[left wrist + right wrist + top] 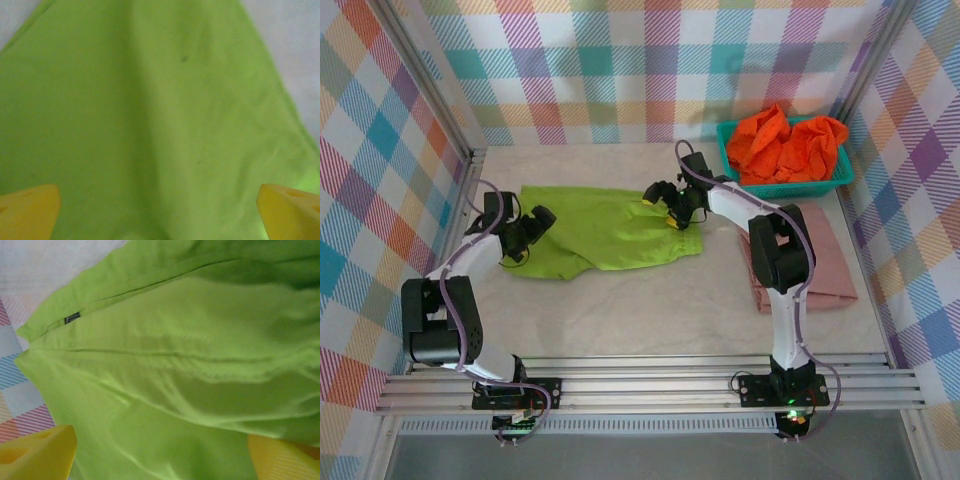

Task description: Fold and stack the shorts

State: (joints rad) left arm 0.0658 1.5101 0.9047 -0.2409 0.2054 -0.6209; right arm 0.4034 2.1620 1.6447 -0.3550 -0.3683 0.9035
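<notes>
1. Lime green shorts (600, 232) lie flat on the table (650, 310), left of its middle and nearer the far edge than the near one.
2. Left gripper (532, 232) sits over their left end and right gripper (660, 210) over their right end. Both have the jaws wide apart and hold nothing. In each wrist view the yellow fingertips frame bare green cloth; whether they touch it I cannot tell.
3. Pink shorts (830, 262) lie as a folded rectangle by the right edge, partly under the right arm. That looks like the start of the stack.
4. Step in hand, as I judge it: folding the green pair, the second of three. I cannot tell whether it is already doubled over.
5. Next move likely calls for both grippers to pinch the cloth at matching edges and lift together, so the fold lands square. A thin, limp layer is easy to miss or to pinch double.
6. Basket (790, 187), teal, stands in the far right corner. It holds the orange shorts (785, 140), crumpled and heaped above the rim, not yet folded.
</notes>
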